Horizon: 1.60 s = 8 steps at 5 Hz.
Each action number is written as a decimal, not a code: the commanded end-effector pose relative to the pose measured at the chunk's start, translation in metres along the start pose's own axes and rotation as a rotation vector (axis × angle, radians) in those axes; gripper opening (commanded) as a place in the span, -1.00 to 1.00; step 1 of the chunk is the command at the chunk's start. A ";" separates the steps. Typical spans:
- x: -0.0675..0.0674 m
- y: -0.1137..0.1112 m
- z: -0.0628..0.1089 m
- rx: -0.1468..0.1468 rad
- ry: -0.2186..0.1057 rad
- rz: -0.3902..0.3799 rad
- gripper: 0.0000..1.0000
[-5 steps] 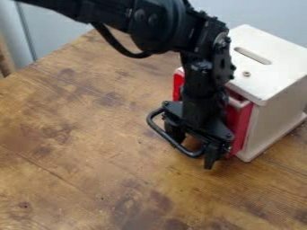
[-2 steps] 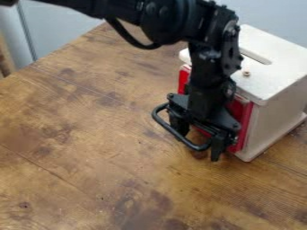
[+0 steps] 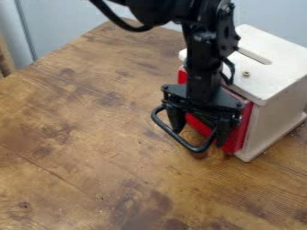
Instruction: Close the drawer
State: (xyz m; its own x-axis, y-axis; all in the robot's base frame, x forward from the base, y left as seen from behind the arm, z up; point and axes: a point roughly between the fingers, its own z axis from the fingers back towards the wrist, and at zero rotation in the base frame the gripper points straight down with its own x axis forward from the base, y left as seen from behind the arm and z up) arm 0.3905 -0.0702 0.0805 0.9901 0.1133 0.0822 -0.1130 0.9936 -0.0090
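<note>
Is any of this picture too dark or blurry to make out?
In the camera view, the black gripper blends into the black handle, so its fingertips are hard to separate; the white cabinet top looks brightest, and the wooden table shows readable grain, slightly soft.

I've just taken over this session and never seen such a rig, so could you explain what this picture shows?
The single camera looks down at a brown wooden table. The black machine is one robot arm, entering from the top; its gripper hangs in front of the drawer's red front. The black loop handle sticks out beside the gripper. Whether the fingers hold it, I can't tell. The pale wooden cabinet, with a slotted top, stands on the table at the right.
</note>
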 end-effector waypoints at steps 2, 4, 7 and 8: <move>0.015 0.004 0.057 -0.001 -0.155 0.014 1.00; 0.022 -0.007 0.067 0.004 -0.104 0.068 1.00; 0.019 0.024 0.071 -0.008 -0.102 0.107 1.00; 0.026 0.028 0.072 -0.016 -0.114 0.079 1.00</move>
State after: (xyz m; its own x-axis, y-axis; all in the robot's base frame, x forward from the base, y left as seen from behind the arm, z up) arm 0.4013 -0.0476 0.1159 0.9805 0.1755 0.0890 -0.1759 0.9844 -0.0032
